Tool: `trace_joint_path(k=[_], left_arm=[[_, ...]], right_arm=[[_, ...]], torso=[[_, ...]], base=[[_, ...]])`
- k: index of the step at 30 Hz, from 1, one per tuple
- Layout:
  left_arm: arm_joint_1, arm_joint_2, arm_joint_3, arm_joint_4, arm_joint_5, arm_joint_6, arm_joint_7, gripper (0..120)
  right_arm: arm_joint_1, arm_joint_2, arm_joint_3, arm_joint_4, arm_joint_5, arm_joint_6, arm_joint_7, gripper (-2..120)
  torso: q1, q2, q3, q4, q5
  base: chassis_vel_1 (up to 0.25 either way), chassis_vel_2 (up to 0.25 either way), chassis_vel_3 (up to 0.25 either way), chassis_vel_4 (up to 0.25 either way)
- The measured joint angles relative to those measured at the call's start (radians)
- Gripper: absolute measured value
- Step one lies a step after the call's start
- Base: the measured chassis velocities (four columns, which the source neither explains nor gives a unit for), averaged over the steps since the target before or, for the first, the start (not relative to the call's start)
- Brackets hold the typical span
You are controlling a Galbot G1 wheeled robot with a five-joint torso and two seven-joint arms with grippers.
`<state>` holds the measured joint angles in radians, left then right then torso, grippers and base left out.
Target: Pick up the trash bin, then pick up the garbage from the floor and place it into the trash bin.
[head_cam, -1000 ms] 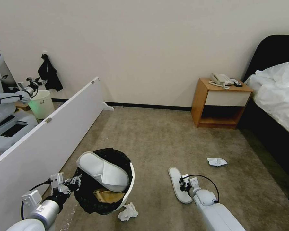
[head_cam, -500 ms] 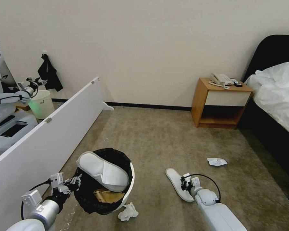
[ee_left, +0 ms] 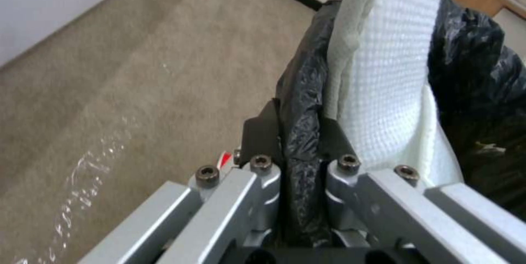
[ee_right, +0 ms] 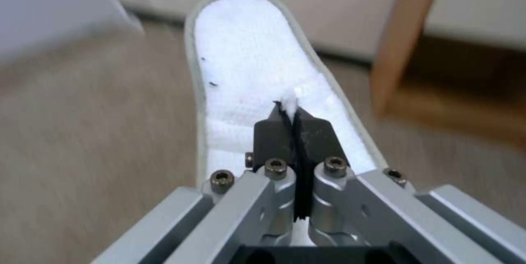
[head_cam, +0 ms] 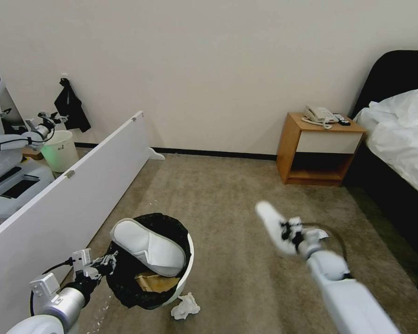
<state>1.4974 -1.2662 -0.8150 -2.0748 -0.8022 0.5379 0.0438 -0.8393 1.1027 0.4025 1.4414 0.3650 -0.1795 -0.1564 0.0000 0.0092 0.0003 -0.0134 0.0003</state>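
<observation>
The trash bin [head_cam: 189, 260], white with a black liner, is tilted at the lower left and holds one white slipper [head_cam: 148, 247] and tan paper [head_cam: 154, 283]. My left gripper [head_cam: 107, 262] is shut on the bin's lined rim; the left wrist view shows its fingers [ee_left: 263, 132] clamped on the black bag [ee_left: 298, 103] beside that slipper [ee_left: 384, 62]. My right gripper [head_cam: 289, 230] is raised above the floor [head_cam: 227, 199], shut on a second white slipper [head_cam: 270, 221]. In the right wrist view its jaws pinch the slipper [ee_right: 246, 58] near its wider end. A crumpled tissue [head_cam: 186, 306] lies by the bin.
A long white board [head_cam: 79, 190] leans along the left. A wooden nightstand [head_cam: 320, 148] with a phone stands at the far wall, and a bed [head_cam: 399, 139] fills the right. A pale bucket [head_cam: 60, 150] stands behind the board. Open carpet lies between bin and nightstand.
My right gripper has lifted the second slipper off the carpet, up and away from me. The left gripper and the bin have not moved.
</observation>
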Motion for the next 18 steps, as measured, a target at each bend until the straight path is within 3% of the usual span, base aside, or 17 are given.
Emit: trace_joint_path(k=[6,8,11,18], left_arm=[[-0.001,0.003,0.001,-0.017,-0.046,0.039,-0.036,4],[-0.002,0.01,0.0,-0.04,-0.093,0.082,-0.096,4],[-0.003,0.014,-0.002,-0.052,-0.102,0.095,-0.117,4],[-0.008,0.019,-0.001,-0.07,-0.119,0.12,-0.156,4]], right_arm=[[0.003,-0.021,0.005,0.164,0.096,0.044,-0.031,0],[0.014,-0.032,-0.034,0.279,0.186,0.153,-0.118,0],[0.017,-0.033,-0.08,0.35,0.248,0.224,-0.203,0],[0.096,-0.022,-0.27,0.459,0.414,0.264,-0.323,0]], torso=[[0.0,0.0,0.0,0.0003,-0.0002],[0.0,0.0,0.0,0.0003,-0.0005],[0.0,0.0,0.0,0.0003,-0.0003],[0.0,0.0,0.0,0.0005,-0.0005]], base=[[0.0,0.0,0.0,0.0],[0.0,0.0,0.0,0.0],[0.0,0.0,0.0,0.0],[0.0,0.0,0.0,0.0]])
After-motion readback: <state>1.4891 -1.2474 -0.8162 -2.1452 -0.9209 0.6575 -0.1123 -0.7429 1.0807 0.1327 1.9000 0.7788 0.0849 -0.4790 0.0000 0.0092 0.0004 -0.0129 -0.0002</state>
